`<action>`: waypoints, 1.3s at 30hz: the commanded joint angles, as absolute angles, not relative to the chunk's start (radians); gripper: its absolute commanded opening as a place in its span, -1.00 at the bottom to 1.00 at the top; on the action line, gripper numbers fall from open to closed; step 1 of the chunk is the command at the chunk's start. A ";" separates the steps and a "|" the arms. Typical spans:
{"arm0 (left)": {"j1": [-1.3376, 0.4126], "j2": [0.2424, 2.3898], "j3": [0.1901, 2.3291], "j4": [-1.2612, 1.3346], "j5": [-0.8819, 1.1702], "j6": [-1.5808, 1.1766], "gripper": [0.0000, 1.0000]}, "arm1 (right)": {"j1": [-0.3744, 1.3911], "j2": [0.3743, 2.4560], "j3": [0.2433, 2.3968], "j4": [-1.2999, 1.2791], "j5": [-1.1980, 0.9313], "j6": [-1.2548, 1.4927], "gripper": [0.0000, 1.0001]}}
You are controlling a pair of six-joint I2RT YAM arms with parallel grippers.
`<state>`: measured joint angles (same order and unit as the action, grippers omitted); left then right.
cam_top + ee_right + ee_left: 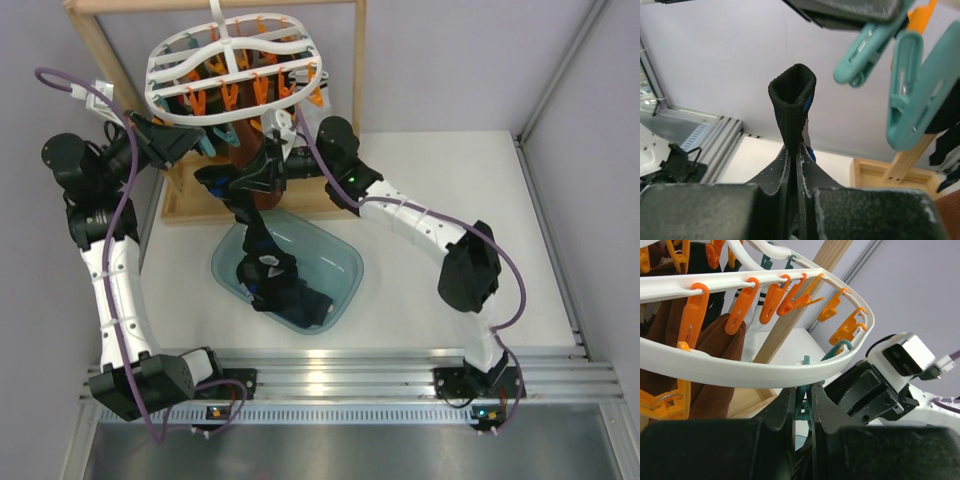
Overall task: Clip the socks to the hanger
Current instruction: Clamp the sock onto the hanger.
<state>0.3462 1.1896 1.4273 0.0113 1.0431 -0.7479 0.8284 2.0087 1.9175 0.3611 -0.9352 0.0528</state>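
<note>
arms: we counted two, both reaching up beneath the hanger (765,374).
left gripper (801,395): its fingers were pinched tight on one teal clip (801,409) hanging just under the hanger's near rim.
right gripper (792,150): it was clamped on one black sock (791,100) with blue accents. The open cuff stood up above the fingers, just below the hanger's clips.
teal clips by the cuff: we counted two in the right wrist view, the second teal clip (912,95) hanging beside the first.
orange clips (740,310): many hung under the hanger's lattice, too crowded for us to count.
brown socks (715,350): they hung clipped under the hanger. We could not tell how many.
basin (350,262): one translucent teal tub sat on the table below the hanger, toward the arm bases.
basin contents: a heap of dark socks (295,300), some with white markings. We could not count them.
wooden rack frame (804,300): one, with the hanger hooked on its top bar.
</note>
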 commanded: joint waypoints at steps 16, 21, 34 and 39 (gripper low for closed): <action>0.342 1.195 1.391 0.170 1.161 -0.799 -1.00 | 0.773 2.074 2.026 0.540 -1.057 0.319 -1.00; 0.342 1.195 1.388 0.186 1.173 -0.815 -1.00 | 0.772 2.083 2.043 0.537 -1.052 0.322 -1.00; 0.342 1.198 1.378 0.265 1.186 -0.893 -1.00 | 0.767 2.112 2.040 0.520 -1.086 0.317 -1.00; 0.344 1.200 1.367 0.288 1.209 -0.903 -1.00 | 0.762 2.143 2.086 0.572 -1.092 0.390 -1.00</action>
